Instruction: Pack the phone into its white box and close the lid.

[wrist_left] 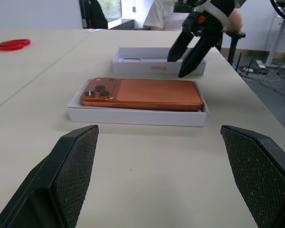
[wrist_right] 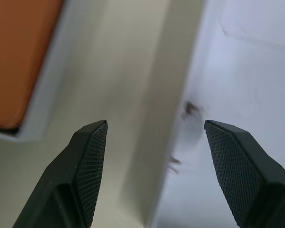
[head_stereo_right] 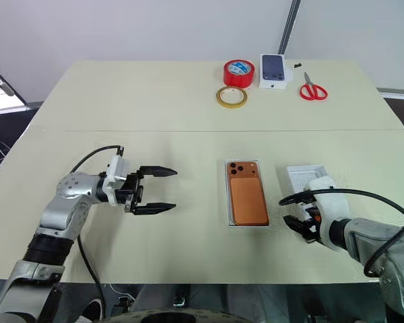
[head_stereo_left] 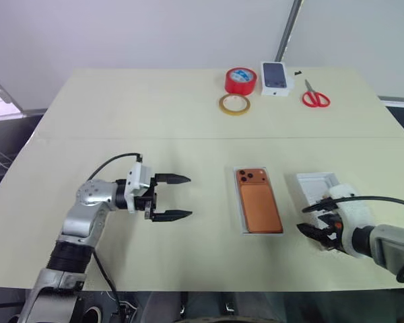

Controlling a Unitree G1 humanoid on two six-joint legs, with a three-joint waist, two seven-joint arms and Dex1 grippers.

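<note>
The copper-orange phone (head_stereo_left: 259, 200) lies back up inside the shallow white box (wrist_left: 133, 116) at the table's middle, its camera lenses at the far end. To its right the lid (head_stereo_left: 315, 183) lies open side up. My right gripper (head_stereo_left: 316, 233) is open and points down over the lid's near end. In the right wrist view the lid's wall (wrist_right: 190, 95) on the phone's side runs between the fingers, with the phone (wrist_right: 19, 57) off to one side. My left gripper (head_stereo_left: 182, 197) hangs open and level to the left of the box, pointing at it with nothing between its fingers.
At the table's far side sit a red tape roll (head_stereo_left: 240, 80), a tan tape ring (head_stereo_left: 234, 103), a small white box printed with a dark phone (head_stereo_left: 276, 77) and red scissors (head_stereo_left: 315, 98). A person in a white shirt (wrist_left: 164, 14) is beyond the table's right edge.
</note>
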